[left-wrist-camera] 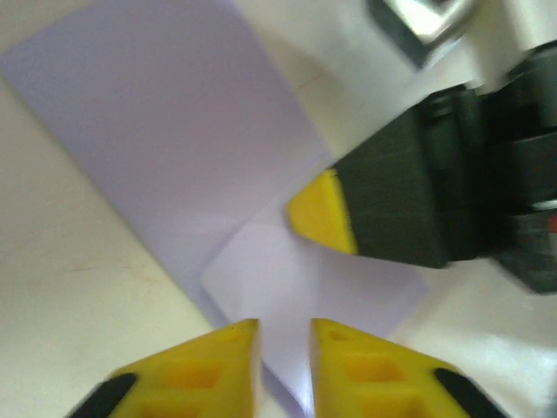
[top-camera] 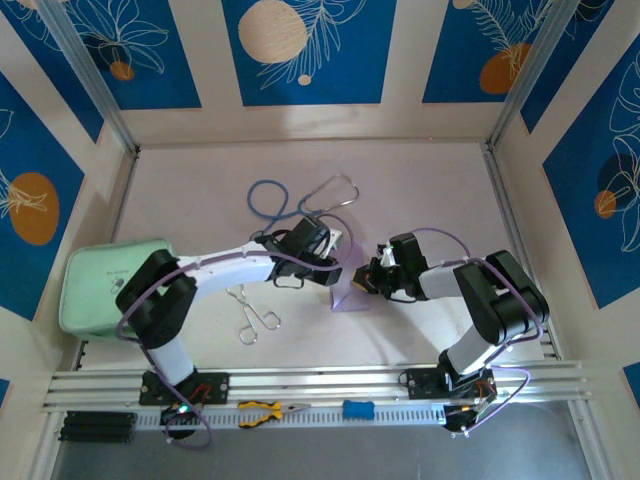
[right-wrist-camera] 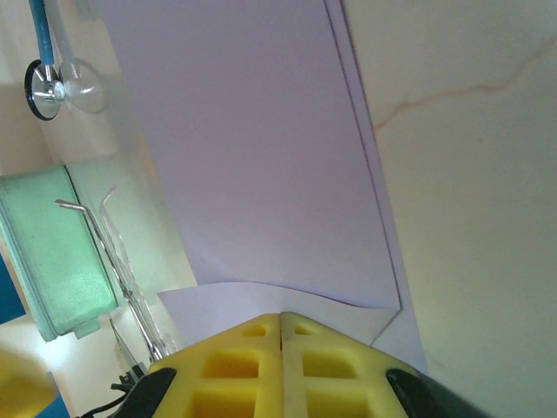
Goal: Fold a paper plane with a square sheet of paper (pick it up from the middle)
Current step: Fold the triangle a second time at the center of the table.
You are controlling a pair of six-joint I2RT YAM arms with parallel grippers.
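Fingers (left-wrist-camera: 228,353) of the left gripper (left-wrist-camera: 285,347) stand a narrow slot apart, tips raised over the near edge of the square sheet of paper (left-wrist-camera: 174,148). We see lilac through the slot and nothing clamped. To its right, the right gripper (right-wrist-camera: 280,318) has its fingers pressed together, tips down where one layer of the sheet overlaps another; whether it nips an edge we cannot tell. The sheet lies on the table (top-camera: 430,190) between the two grippers, partly folded, with no dart shape yet.

Judgement on the step: we read this as setting a fold. We would use the closed right fingers as the anchor on the overlapped layers. The left tips should come down onto the loose flap and draw along the fold line, outward from the anchor. Edges should be matched before pressure goes on, since a crease set crooked here would likely carry into the nose.

Materials, left to right:
- mint-green pouch (top-camera: 105,285): padded, soft-cornered
- metal forceps (top-camera: 256,316): thin and shiny
- stethoscope (top-camera: 300,200): blue tubing in a loop
- the sheet: thin, matt, sharp-edged, likely to skate on the smooth pale table and curl at free flaps
- finger pads (right-wrist-camera: 235,348): yellow, recessed, hard-looking
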